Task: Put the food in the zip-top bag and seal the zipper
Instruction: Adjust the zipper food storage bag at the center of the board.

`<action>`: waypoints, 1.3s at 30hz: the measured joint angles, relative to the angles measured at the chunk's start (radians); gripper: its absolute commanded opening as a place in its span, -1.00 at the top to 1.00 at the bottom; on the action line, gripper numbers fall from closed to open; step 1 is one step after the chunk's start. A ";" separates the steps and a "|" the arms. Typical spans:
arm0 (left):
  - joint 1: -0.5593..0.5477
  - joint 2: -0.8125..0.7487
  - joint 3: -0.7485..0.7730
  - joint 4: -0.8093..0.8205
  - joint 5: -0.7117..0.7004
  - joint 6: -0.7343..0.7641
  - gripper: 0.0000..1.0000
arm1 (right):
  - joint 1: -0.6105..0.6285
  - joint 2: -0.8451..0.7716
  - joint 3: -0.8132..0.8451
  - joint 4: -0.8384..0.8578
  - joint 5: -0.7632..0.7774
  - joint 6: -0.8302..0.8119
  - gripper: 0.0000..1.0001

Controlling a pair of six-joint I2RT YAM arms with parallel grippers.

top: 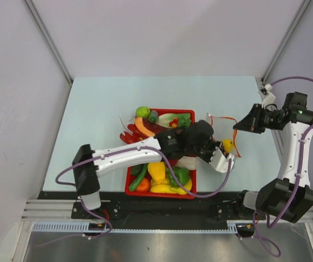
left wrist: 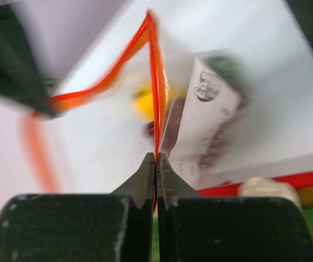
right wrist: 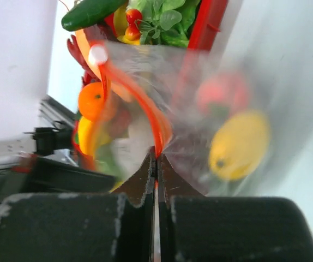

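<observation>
Zipper pinched by left gripper and right gripper; lemon sharper from right wrist.

Tray at frame centre; zip-top bag just right of it, lemon inside, between left gripper, lower, and right gripper, upper right.

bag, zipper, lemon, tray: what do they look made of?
bag: thin clear plastic film, glossy; fruit shows through it and it wrinkles.
zipper: flexible orange-red plastic strip; it bends in a curve.
lemon: probably hard plastic, smooth, faintly shiny yellow.
tray: likely rigid red plastic, straight rim; finish too small to tell.
</observation>
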 measured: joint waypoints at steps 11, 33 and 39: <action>0.104 -0.131 0.043 -0.052 0.053 0.068 1.00 | 0.133 -0.075 -0.026 -0.066 0.158 -0.149 1.00; 0.066 -0.180 -0.183 -0.141 0.151 -0.006 -0.40 | 0.180 -0.119 -0.055 -0.011 0.243 -0.107 1.00; 0.163 -0.304 -0.233 -0.074 0.203 -0.259 -0.99 | 0.191 -0.121 -0.103 0.006 0.241 -0.097 1.00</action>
